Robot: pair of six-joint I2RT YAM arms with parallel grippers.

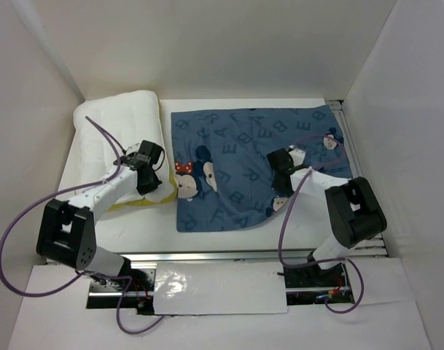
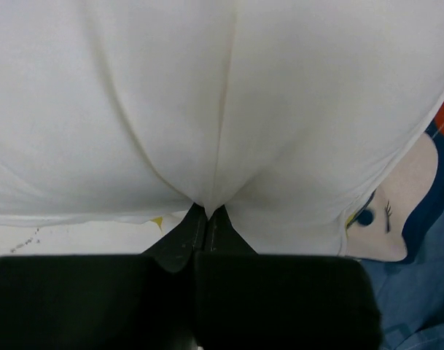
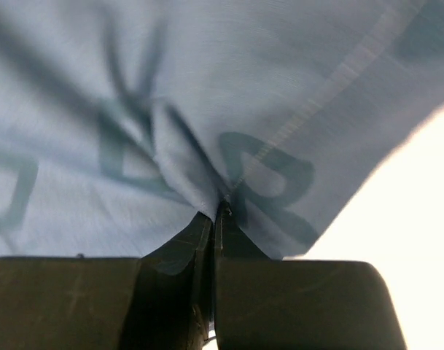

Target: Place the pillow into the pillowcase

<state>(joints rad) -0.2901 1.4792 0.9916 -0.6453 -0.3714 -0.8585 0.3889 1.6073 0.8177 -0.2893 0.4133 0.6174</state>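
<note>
The white pillow (image 1: 119, 127) lies at the back left, its yellow-trimmed near corner against the pillowcase's left edge. The denim-blue pillowcase (image 1: 243, 146), printed with letters and mouse faces, lies spread flat across the middle and right. My left gripper (image 1: 154, 175) is shut on the pillow's white fabric, pinched into a fold in the left wrist view (image 2: 207, 211), where the pillow (image 2: 207, 95) fills the picture. My right gripper (image 1: 278, 175) is shut on a pinch of the pillowcase (image 3: 207, 109) in the right wrist view (image 3: 218, 211), near its right part.
White walls close in the table on the left, back and right. A metal rail (image 1: 236, 255) runs along the near edge between the arm bases. A mouse face print (image 2: 396, 219) shows at the right of the left wrist view.
</note>
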